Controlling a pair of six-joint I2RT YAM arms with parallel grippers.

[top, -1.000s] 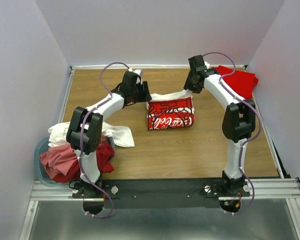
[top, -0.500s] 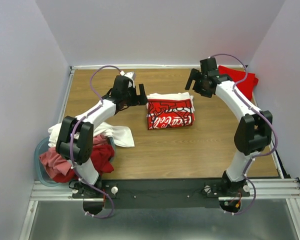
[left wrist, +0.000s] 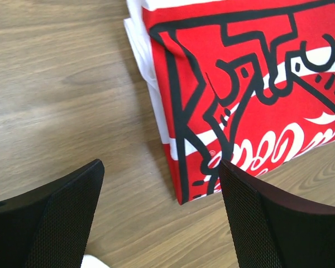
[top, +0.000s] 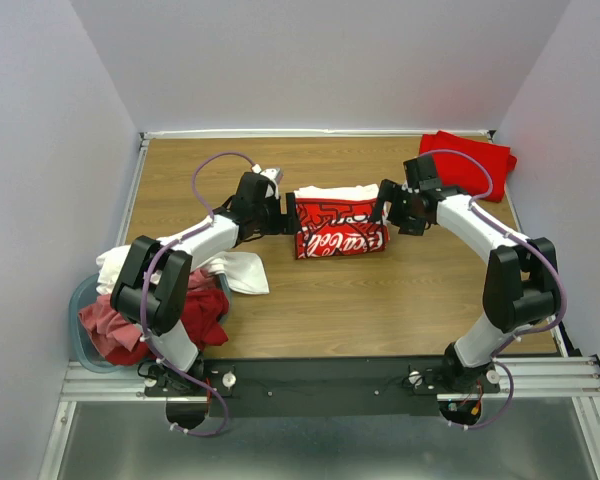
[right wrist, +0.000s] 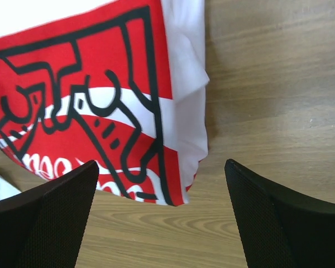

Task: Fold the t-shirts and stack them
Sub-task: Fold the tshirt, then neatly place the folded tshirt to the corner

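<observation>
A folded white t-shirt with a red printed graphic (top: 340,226) lies mid-table. It shows in the left wrist view (left wrist: 251,95) and the right wrist view (right wrist: 95,106). My left gripper (top: 288,212) is open and empty, just above the shirt's left edge. My right gripper (top: 384,212) is open and empty, just above its right edge. A bright red t-shirt (top: 472,163) lies folded at the back right. A white t-shirt (top: 235,268) and crumpled red and pink t-shirts (top: 120,325) lie at the left.
A pale blue plastic tub (top: 80,300) at the table's left front edge holds the crumpled shirts. The wooden table (top: 380,300) has white walls on three sides and a metal rail along its front edge.
Both grippers have moved forward and down from behind the graphic shirt to its left and right edges. The shirt has stayed in place.
</observation>
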